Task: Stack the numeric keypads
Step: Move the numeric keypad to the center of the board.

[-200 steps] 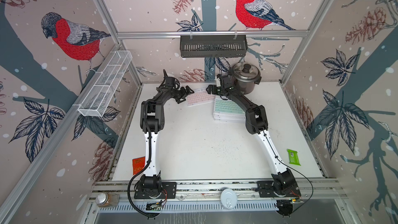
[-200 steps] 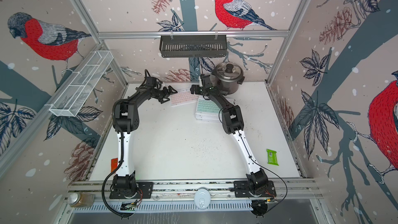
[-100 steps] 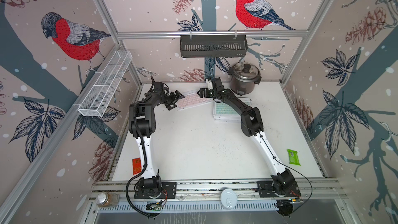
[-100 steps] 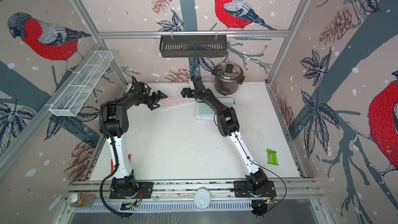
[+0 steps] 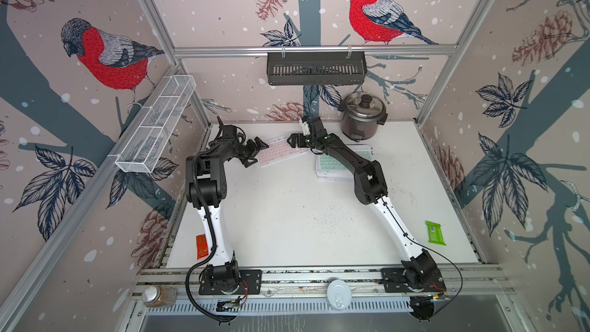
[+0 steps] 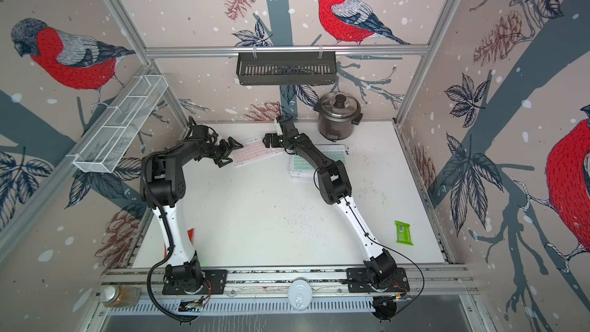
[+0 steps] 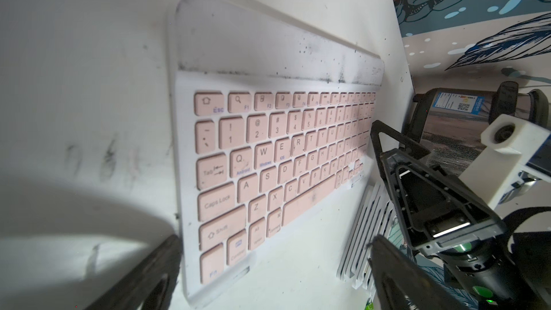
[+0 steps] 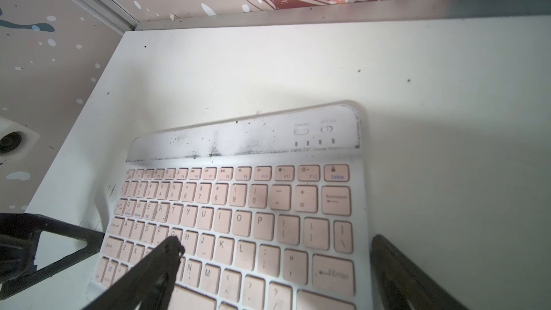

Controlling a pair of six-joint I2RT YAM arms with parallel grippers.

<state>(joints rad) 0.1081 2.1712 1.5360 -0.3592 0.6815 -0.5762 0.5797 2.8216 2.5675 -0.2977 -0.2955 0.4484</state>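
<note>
A pink-keyed keypad (image 5: pixel 277 151) (image 6: pixel 255 151) lies flat near the back of the table, apart from the others. My left gripper (image 5: pixel 258 154) (image 6: pixel 232 154) (image 7: pixel 274 243) stands open at its left end, one finger (image 7: pixel 161 269) beside the short edge. My right gripper (image 5: pixel 292 140) (image 6: pixel 267 140) (image 8: pixel 275 243) is open over the right end, one finger (image 8: pixel 167 260) above the keys and one past the edge. To the right lies a stack of keypads (image 5: pixel 329 164) (image 6: pixel 298 164) (image 7: pixel 363 234), mint green on top, partly under my right arm.
A steel rice cooker (image 5: pixel 362 116) stands at the back right. A green packet (image 5: pixel 434 233) lies front right and a red packet (image 5: pixel 201 246) front left. A black basket (image 5: pixel 316 68) hangs on the back wall, a white wire basket (image 5: pixel 156 122) on the left wall.
Both grippers have shifted to the left. The right gripper has stayed over the right end of the pink keypad, which has slid a little to the left. Both grippers stay open.
</note>
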